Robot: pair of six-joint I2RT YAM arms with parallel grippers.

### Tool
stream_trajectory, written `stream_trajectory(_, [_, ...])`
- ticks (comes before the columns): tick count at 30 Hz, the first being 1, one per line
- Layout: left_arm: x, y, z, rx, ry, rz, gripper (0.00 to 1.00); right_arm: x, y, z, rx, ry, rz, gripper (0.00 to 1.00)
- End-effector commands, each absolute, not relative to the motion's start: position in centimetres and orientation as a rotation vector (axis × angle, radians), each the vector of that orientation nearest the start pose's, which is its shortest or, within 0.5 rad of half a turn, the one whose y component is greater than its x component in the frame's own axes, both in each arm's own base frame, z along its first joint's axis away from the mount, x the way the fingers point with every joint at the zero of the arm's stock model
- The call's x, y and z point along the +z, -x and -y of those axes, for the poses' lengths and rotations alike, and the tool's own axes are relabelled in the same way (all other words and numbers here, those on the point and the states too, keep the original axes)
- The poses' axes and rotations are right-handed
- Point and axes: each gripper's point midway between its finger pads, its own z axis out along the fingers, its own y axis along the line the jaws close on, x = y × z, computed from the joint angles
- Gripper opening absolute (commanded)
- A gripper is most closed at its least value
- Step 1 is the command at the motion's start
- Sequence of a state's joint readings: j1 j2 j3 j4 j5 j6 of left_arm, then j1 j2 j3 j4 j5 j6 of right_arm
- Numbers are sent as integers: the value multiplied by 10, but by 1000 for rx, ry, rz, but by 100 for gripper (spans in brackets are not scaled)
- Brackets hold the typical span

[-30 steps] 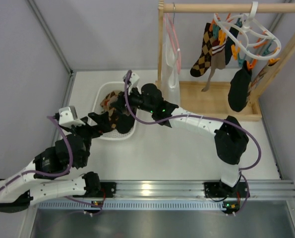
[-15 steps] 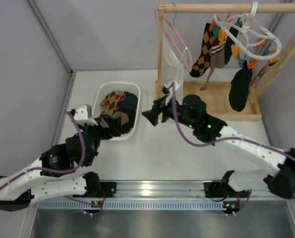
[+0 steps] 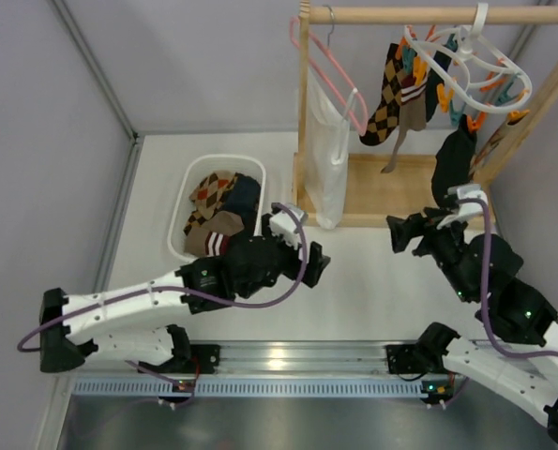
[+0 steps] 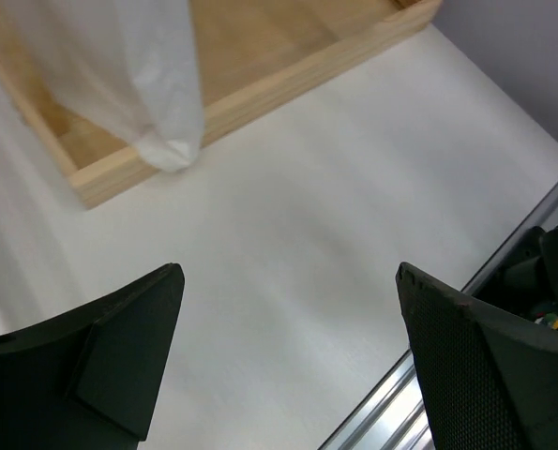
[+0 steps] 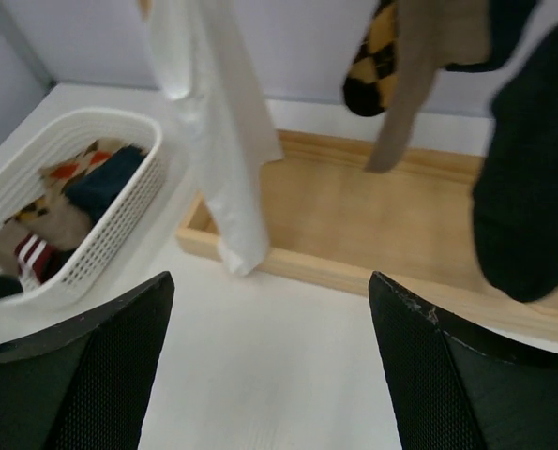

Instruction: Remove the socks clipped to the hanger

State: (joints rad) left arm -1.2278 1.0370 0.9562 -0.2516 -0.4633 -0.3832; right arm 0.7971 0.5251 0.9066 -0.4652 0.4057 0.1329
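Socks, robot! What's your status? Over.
Left gripper open, empty; right gripper open, empty. Socks clipped on hanger, more in basket. White bag hangs beside them, nothing blocking.

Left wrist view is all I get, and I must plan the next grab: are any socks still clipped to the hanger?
Observer: Yes. An argyle sock, a taupe sock and a navy sock hang from the hanger.
Operator: Where is the right gripper?
Observer: The right gripper is open and empty, close to the navy sock but not touching it.
Operator: Any socks already off?
Observer: Several lie in the white basket.
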Motion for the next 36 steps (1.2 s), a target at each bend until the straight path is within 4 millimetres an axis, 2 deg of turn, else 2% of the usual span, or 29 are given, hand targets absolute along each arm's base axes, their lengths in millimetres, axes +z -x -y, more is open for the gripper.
stream_trajectory(1, [323,-172,376,-954,-539,-1612,98,363,-198,-33,123,-120,-1626,81])
stream_trajectory(2, [300,-181,402,-915,-580,-1651,98,369,-195,-18,79,-183,-1610,82])
stream_trajectory(3, [321,-188,418,-928,-565,-1620,98,373,-192,-10,67,-212,-1601,81])
stream_trajectory(4, [322,-192,433,-929,-578,-1621,98,378,-186,-2,60,-235,-1600,81])
stream_trajectory(5, [292,-199,459,-890,-633,-1668,98,380,-183,4,41,-248,-1601,81])
stream_trajectory(6, [315,-204,476,-923,-618,-1622,98,382,-181,11,16,-277,-1599,82])
stream_trajectory(7, [311,-209,489,-916,-623,-1624,98,383,-176,18,1,-283,-1612,81])
stream_trajectory(8, [311,-218,513,-912,-629,-1614,98,385,-173,19,13,-281,-1612,81])
stream_trajectory(11, [309,-227,551,-928,-653,-1595,98,391,-165,21,54,-267,-1605,80])
stream_trajectory(12, [306,-235,572,-935,-646,-1589,98,393,-162,23,65,-266,-1599,80])
stream_trajectory(13, [309,-238,581,-945,-637,-1577,98,393,-161,24,67,-259,-1603,80])
stream_trajectory(14, [330,-243,591,-966,-608,-1534,98,390,-159,24,58,-247,-1619,80])
stream_trajectory(15, [312,-250,604,-944,-606,-1553,98,391,-157,26,61,-250,-1620,80])
stream_trajectory(16, [308,-256,610,-932,-590,-1554,98,390,-156,27,55,-244,-1629,80])
stream_trajectory(17, [329,-265,613,-923,-526,-1516,98,390,-153,29,58,-240,-1632,80])
stream_trajectory(18, [330,-271,617,-912,-503,-1512,98,390,-152,30,67,-237,-1631,80])
stream_trajectory(19, [309,-277,628,-890,-506,-1530,98,390,-150,30,74,-231,-1630,80])
stream_trajectory(20, [329,-280,632,-907,-474,-1491,98,390,-148,31,85,-229,-1626,80])
stream_trajectory(21, [326,-283,638,-905,-467,-1484,98,389,-146,33,83,-230,-1627,80])
stream_trajectory(22, [308,-288,647,-884,-469,-1496,98,388,-145,34,89,-232,-1628,80])
stream_trajectory(23, [323,-295,647,-877,-407,-1467,98,388,-143,33,105,-222,-1627,80])
stream_trajectory(24, [324,-300,649,-870,-386,-1454,98,386,-142,31,117,-216,-1629,79])
stream_trajectory(25, [306,-307,654,-829,-393,-1447,98,386,-142,28,135,-205,-1631,79])
stream_trajectory(26, [319,-311,654,-835,-351,-1400,98,385,-140,18,194,-164,-1632,79])
stream_trajectory(27, [319,-317,651,-806,-313,-1386,98,378,-142,10,213,-131,-1644,79])
stream_trajectory(31, [307,-337,644,-707,-259,-1341,93,373,-140,-5,294,-84,-1639,79])
stream_trajectory(32, [301,-341,645,-699,-259,-1340,87,373,-139,-5,305,-83,-1633,78])
stream_trajectory(35, [304,-356,639,-697,-237,-1322,64,374,-137,-5,330,-89,-1611,78])
stream_trajectory(36, [306,-361,635,-691,-227,-1320,46,372,-137,-5,332,-91,-1610,77])
